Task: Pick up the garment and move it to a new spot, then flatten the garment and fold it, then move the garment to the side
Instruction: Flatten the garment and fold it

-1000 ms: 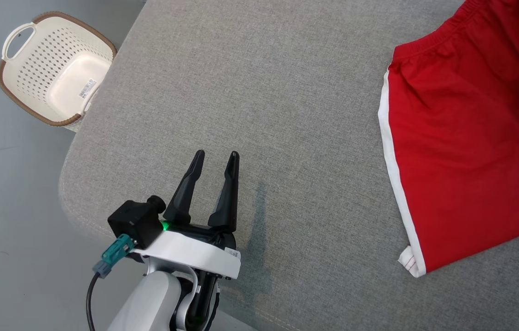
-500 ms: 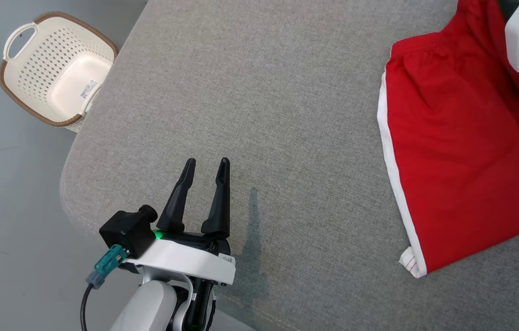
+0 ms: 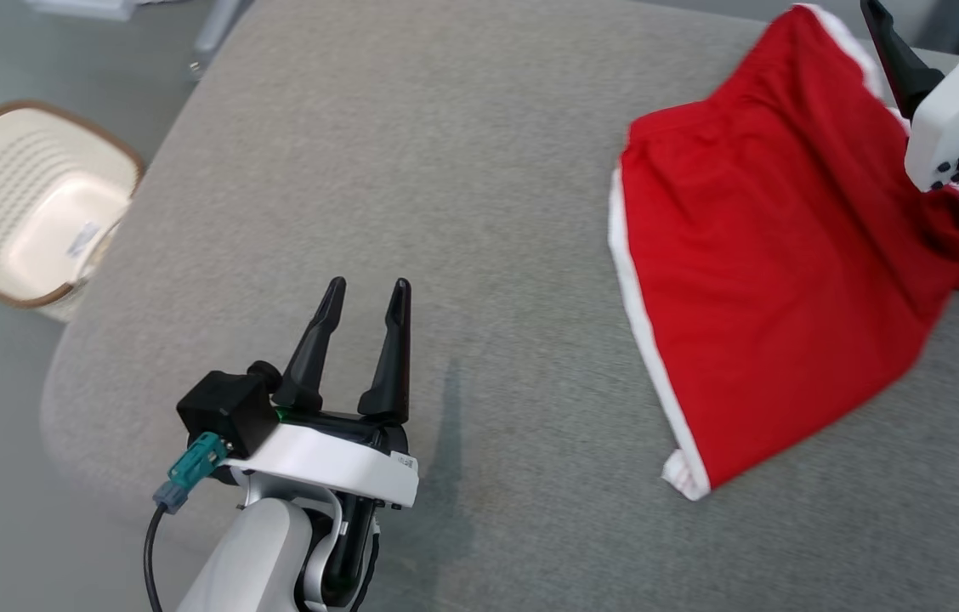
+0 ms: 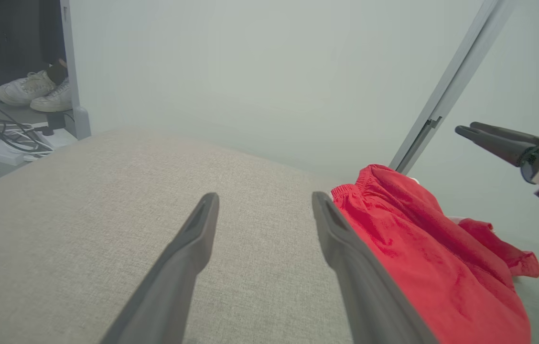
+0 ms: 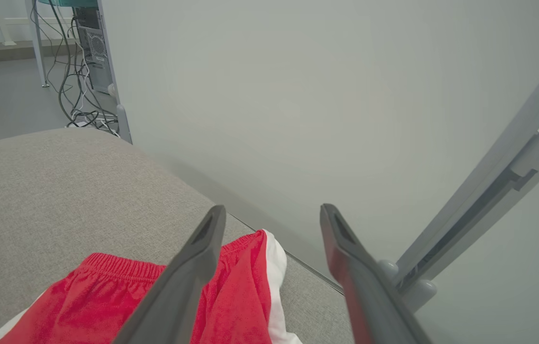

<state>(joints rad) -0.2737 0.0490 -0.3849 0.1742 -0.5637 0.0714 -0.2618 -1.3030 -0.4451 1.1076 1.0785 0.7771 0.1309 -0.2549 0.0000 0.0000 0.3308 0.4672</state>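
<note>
The left gripper [image 3: 368,287] hovers over the near part of the grey fabric surface [image 3: 462,170], fingers spread wide and empty. The red shorts [image 3: 751,280] lie on the surface's right side, well apart from it. Above their far edge, the right gripper [image 5: 273,210] is wide open, gripping nothing.

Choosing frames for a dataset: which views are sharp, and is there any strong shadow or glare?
Head view: slightly smeared, basket soft-edged; the left gripper throws a soft shadow on the grey cushion. Left wrist view: near fingers blurred, red shorts crisper. Right wrist view: fingers likewise soft. No glare.
</note>
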